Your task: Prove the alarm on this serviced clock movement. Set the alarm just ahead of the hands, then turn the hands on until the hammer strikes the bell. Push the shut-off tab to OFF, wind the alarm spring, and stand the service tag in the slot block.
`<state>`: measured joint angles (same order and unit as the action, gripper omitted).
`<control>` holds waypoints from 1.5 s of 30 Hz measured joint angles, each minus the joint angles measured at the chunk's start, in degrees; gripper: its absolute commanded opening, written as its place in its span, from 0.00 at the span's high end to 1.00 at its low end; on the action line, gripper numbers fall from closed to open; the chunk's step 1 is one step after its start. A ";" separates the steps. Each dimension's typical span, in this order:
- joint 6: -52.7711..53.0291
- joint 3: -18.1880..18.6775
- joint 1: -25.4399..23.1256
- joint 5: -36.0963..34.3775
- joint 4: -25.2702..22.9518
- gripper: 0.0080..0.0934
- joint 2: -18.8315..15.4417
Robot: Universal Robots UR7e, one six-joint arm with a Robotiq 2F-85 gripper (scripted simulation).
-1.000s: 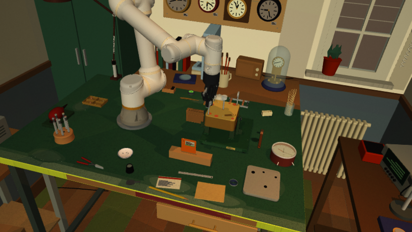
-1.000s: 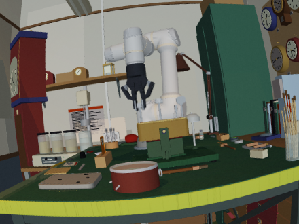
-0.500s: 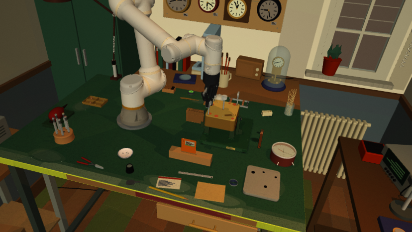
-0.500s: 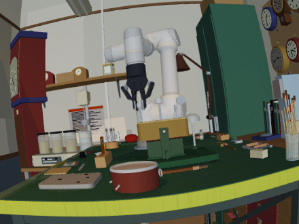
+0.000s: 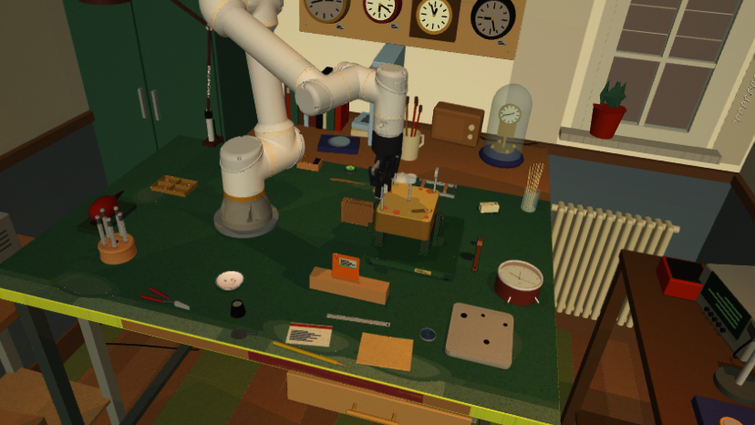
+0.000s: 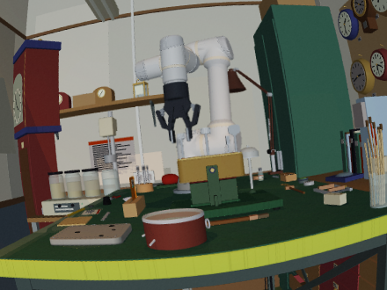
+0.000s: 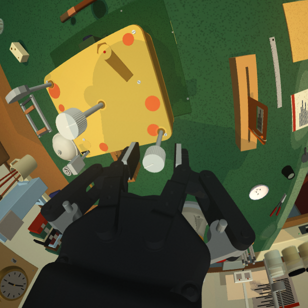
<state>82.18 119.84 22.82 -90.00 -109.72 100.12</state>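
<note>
The bell (image 7: 63, 147) at the movement's back edge is partly hidden by a large knurled knob (image 7: 71, 123) on its stem. The brass clock movement (image 5: 407, 211) (image 6: 210, 165) (image 7: 110, 89) sits on a green stand at mid-table. A smaller knurled knob (image 7: 154, 159) stands at its near corner, and my gripper (image 7: 155, 156) (image 6: 179, 129) (image 5: 382, 189) is open around it, holding nothing. A key (image 7: 17, 93) sticks out on the far stem. A tab lever (image 7: 117, 63) lies on the plate. The orange service tag (image 5: 346, 266) (image 7: 258, 119) stands in the wooden slot block (image 5: 349, 285).
A small parts tray (image 5: 174, 185) lies left of the arm's base. A red alarm clock (image 5: 519, 282), a drilled board (image 5: 479, 334), a ruler, cards and a pencil lie toward the front edge. Pliers (image 5: 165, 299), a dish and a tool stand (image 5: 116, 240) sit at the left.
</note>
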 measured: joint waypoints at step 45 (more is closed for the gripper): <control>0.00 -10.74 -0.01 0.00 13.41 0.44 2.91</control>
<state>82.18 109.10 22.81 -90.00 -96.31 103.03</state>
